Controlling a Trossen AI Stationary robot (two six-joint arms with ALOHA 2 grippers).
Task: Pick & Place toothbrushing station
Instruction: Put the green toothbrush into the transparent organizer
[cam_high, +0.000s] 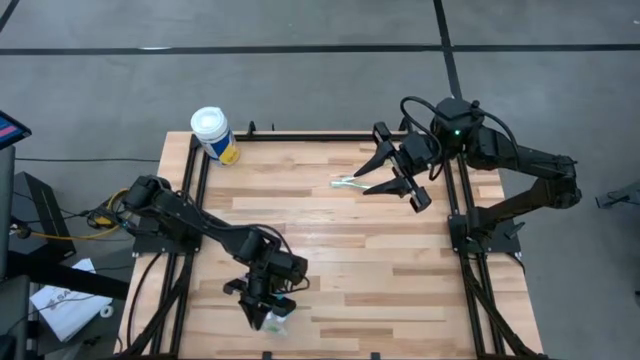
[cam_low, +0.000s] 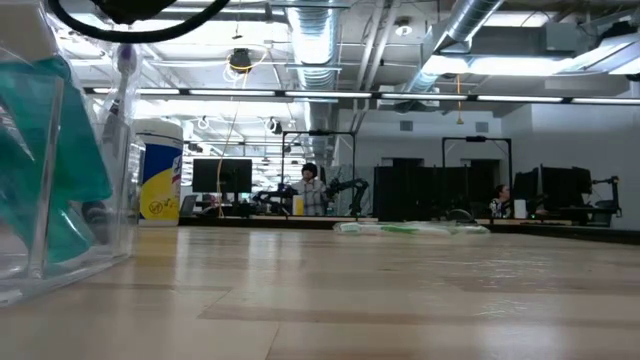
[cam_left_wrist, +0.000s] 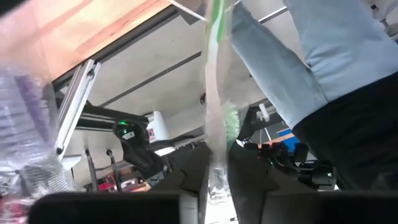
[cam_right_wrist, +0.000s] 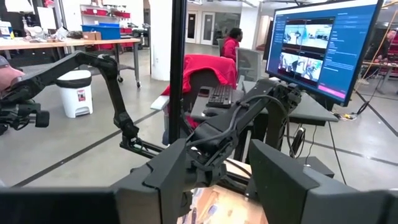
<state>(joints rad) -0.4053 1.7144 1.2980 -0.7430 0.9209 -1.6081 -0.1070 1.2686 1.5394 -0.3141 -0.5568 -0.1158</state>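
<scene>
The see-through holder (cam_high: 278, 320) stands at the table's near edge. In the low view (cam_low: 60, 250) it holds teal tubes (cam_low: 50, 150) and a purple toothbrush (cam_low: 125, 60). My left gripper (cam_high: 265, 306) is at the holder and is shut on a pale green toothbrush (cam_left_wrist: 214, 112). My right gripper (cam_high: 372, 176) is open and empty at the far right. It is just right of a pale green toothbrush (cam_high: 345, 183) that lies flat on the table, also seen in the low view (cam_low: 410, 228). My left gripper pinches the pale green toothbrush's bristle end between its two fingers. The brush runs lengthwise out past the fingertips. Whether its far end rests in the holder does not show.
A white-lidded canister with a yellow label (cam_high: 213, 133) stands at the table's far left corner. Black frame rails (cam_high: 455, 200) run along the table's sides. A person in light blue jeans (cam_left_wrist: 323, 56) stands beyond the table's near edge. Bare wood lies in the middle (cam_high: 340, 250).
</scene>
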